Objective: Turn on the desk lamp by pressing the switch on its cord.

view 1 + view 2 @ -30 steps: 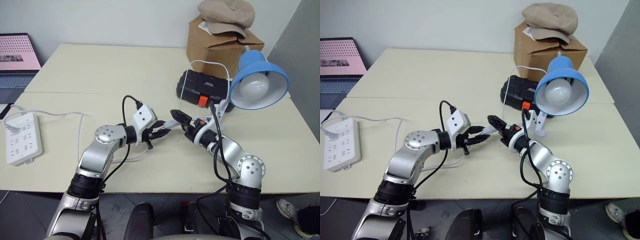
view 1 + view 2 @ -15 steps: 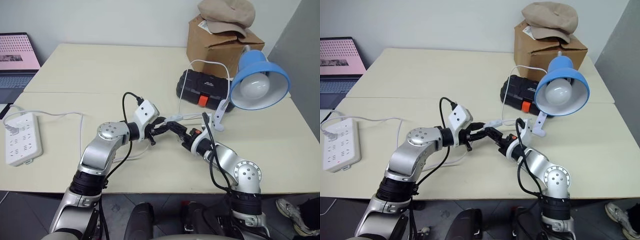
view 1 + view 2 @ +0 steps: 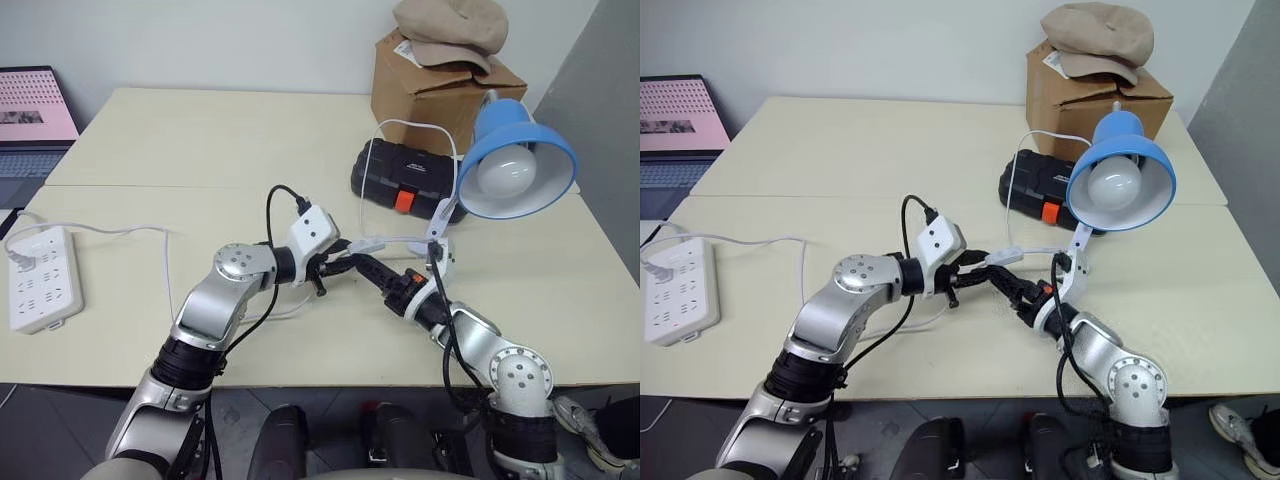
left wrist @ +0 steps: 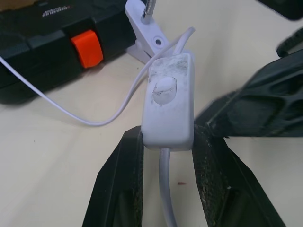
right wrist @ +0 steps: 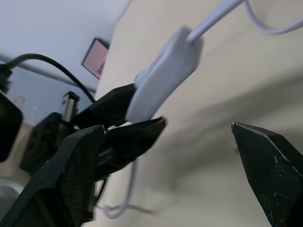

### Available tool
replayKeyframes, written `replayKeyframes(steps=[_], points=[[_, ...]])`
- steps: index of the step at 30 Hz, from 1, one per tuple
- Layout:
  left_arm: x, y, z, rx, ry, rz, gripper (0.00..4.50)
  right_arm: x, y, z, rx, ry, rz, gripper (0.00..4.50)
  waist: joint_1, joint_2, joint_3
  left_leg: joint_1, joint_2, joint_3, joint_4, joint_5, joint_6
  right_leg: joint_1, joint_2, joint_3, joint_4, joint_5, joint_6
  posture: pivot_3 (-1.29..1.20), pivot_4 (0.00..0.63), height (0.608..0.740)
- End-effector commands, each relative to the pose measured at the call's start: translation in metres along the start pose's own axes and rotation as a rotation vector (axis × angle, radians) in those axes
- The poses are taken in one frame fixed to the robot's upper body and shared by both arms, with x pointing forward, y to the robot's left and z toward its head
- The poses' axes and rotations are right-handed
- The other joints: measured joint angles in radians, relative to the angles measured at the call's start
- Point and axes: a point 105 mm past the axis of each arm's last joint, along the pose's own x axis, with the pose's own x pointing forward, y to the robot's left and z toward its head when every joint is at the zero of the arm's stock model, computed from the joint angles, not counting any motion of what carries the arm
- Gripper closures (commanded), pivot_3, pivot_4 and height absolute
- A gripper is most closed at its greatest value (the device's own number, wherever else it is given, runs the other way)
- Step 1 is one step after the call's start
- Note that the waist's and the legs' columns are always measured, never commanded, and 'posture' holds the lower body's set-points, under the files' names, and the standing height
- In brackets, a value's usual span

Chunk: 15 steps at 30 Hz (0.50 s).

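Note:
The desk lamp (image 3: 515,150), with a blue dome shade and a white bulb, stands on its white clip base (image 3: 438,238) at the table's right. My left gripper (image 3: 335,267) is shut on the switch (image 4: 169,106), a white oblong block held above the table, with its oval button facing up. The thin white cord (image 4: 94,120) runs from the switch towards the lamp and loops up over the black case. My right gripper (image 3: 368,270) is open, its two fingers spread wide just beside and under the free end of the switch (image 5: 163,75), with nothing between them.
A black tool case (image 3: 405,175) with an orange latch lies behind the switch. A cardboard box (image 3: 440,75) with a cap on top stands at the back right. A white power strip (image 3: 40,275) lies at the left edge, and a laptop (image 3: 35,105) sits beyond it.
My left gripper has carried the switch to the right, towards the lamp. My right arm has drawn back and lower, so its open fingers now sit close under the switch.

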Motion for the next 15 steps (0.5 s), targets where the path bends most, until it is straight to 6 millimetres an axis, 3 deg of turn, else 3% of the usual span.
replayKeyframes(steps=[1, 15], points=[[0.002, 0.002, 0.013, 0.052, -0.035, 0.006, 3.38, 0.004, 0.01, 0.007, 0.039, -0.072, -0.005, 0.0, 0.0, 0.0, 0.0, 0.0, 0.0, 0.0, 0.0, 0.0, 0.0, 0.0, 0.0, 0.0, 0.0, 0.0, 0.0, 0.0, 0.15, 0.74], [0.0, 0.011, 0.009, 0.06, -0.025, 0.044, 3.38, 0.004, 0.011, 0.021, 0.184, -0.165, 0.004, 0.0, 0.0, 0.0, 0.0, -0.001, -0.001, 0.0, 0.0, 0.0, 0.0, 0.0, 0.0, 0.0, -0.001, 0.0, 0.0, 0.0, 0.15, 0.74]])
